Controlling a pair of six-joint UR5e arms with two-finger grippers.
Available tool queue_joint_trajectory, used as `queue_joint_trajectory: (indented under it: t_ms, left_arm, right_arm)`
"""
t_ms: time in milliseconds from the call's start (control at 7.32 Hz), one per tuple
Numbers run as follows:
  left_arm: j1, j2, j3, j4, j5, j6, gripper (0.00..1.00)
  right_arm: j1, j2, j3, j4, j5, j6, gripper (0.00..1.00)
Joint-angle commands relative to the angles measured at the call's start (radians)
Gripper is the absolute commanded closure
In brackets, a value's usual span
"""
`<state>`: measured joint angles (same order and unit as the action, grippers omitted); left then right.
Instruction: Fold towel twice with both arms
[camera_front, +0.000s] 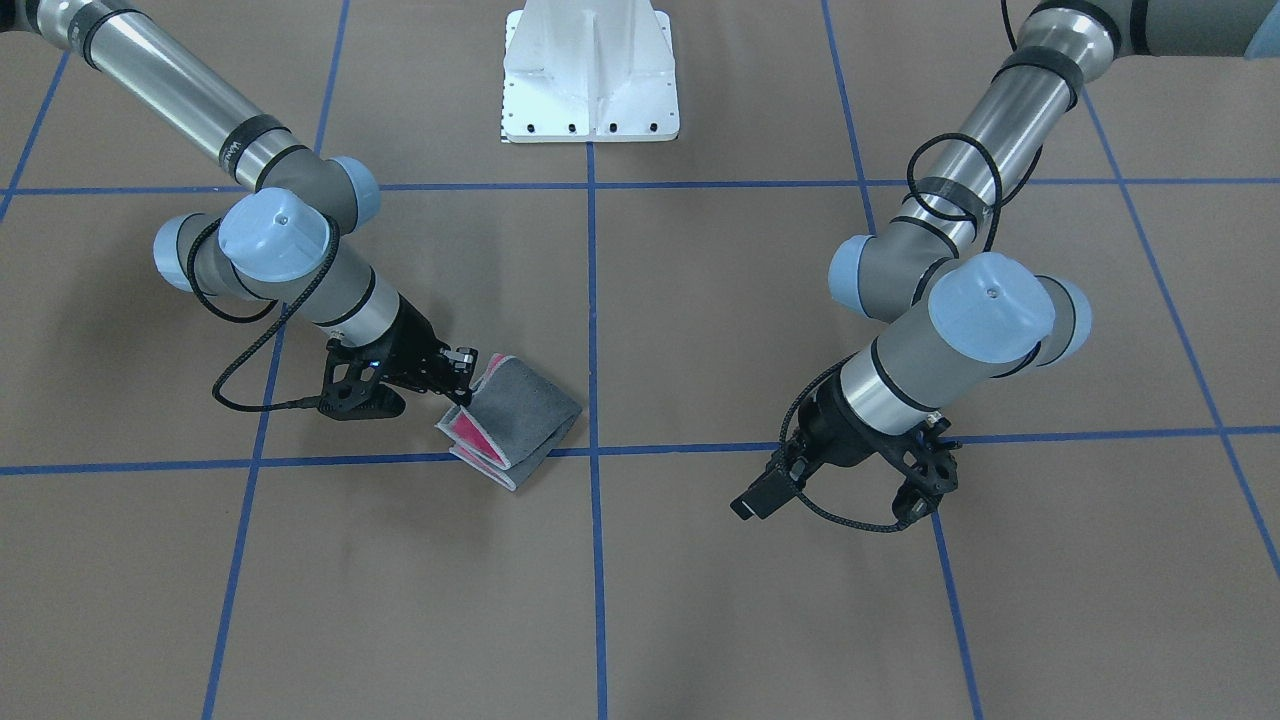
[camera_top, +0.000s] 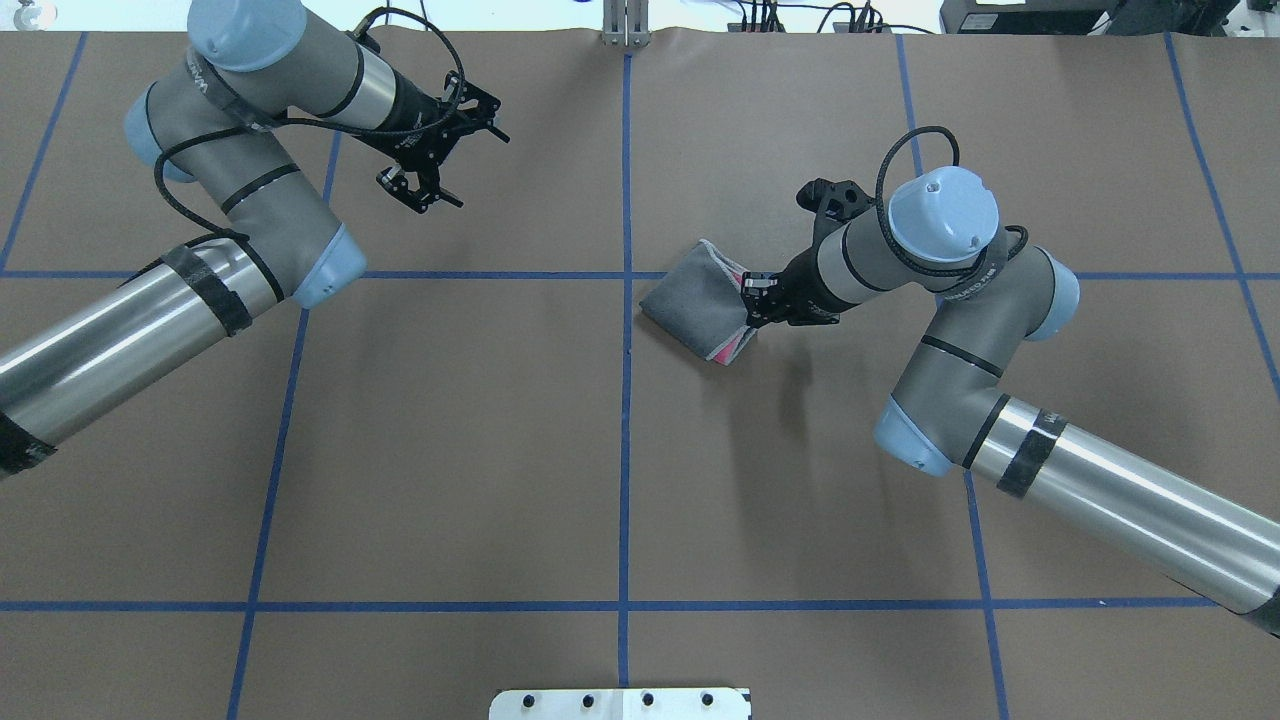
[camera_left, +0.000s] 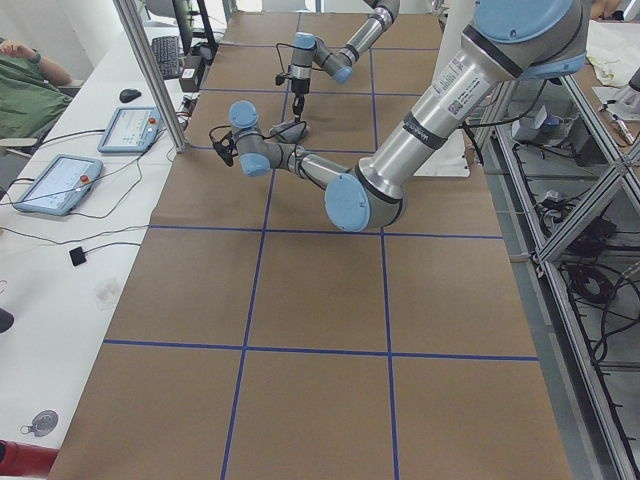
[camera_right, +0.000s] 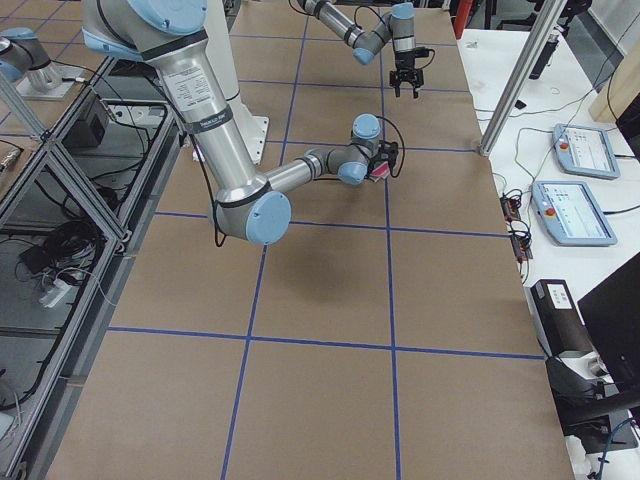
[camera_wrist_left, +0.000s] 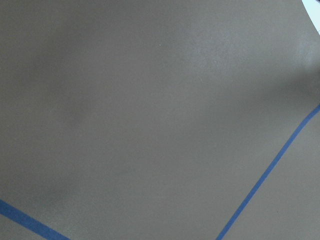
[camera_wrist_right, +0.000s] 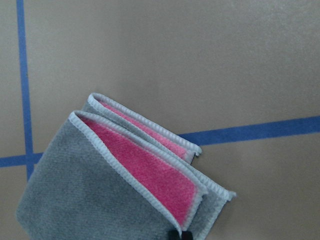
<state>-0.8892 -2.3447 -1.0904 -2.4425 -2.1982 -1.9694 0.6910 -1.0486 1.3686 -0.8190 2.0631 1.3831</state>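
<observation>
The towel (camera_front: 520, 420) lies folded on the brown table, dark grey outside, with pink layers and light stitched edging fanning open along one side (camera_wrist_right: 150, 170). My right gripper (camera_top: 752, 300) sits at that layered edge, shut on the upper layers, which stand slightly raised. In the right wrist view only a black fingertip shows, at the bottom edge against the towel's corner. My left gripper (camera_top: 418, 190) hangs open and empty over bare table, far from the towel (camera_top: 695, 305), near the far edge. The left wrist view holds only table and blue tape.
Blue tape lines (camera_front: 593, 330) divide the brown table into squares. The white bolted pedestal base (camera_front: 590, 75) stands at the robot's side. Beyond the far edge, a white bench carries tablets (camera_right: 575, 210) and cables, and a person's arm (camera_left: 25, 75) rests there.
</observation>
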Motion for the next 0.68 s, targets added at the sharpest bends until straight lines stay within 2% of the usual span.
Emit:
queue_joint_trajectory:
  t_ms: [0,137,273,546]
  left_arm:
    - [0.001,0.001,0.003,-0.001,0.002,0.000,0.00]
    - [0.001,0.001,0.003,-0.003,0.000,0.000,0.00]
    - [0.001,0.001,0.001,-0.004,0.000,0.001,0.00]
    - [-0.016,0.001,-0.020,-0.001,-0.001,0.003,0.00]
  right_arm:
    - [0.015,0.002,0.003,0.006,0.020,0.004,1.00]
    - [0.045,0.002,0.003,0.004,0.060,0.005,0.41]
    - [0.076,0.007,0.019,0.000,0.101,0.020,0.01]
    - [0.186,0.004,0.024,-0.008,0.228,0.011,0.00]
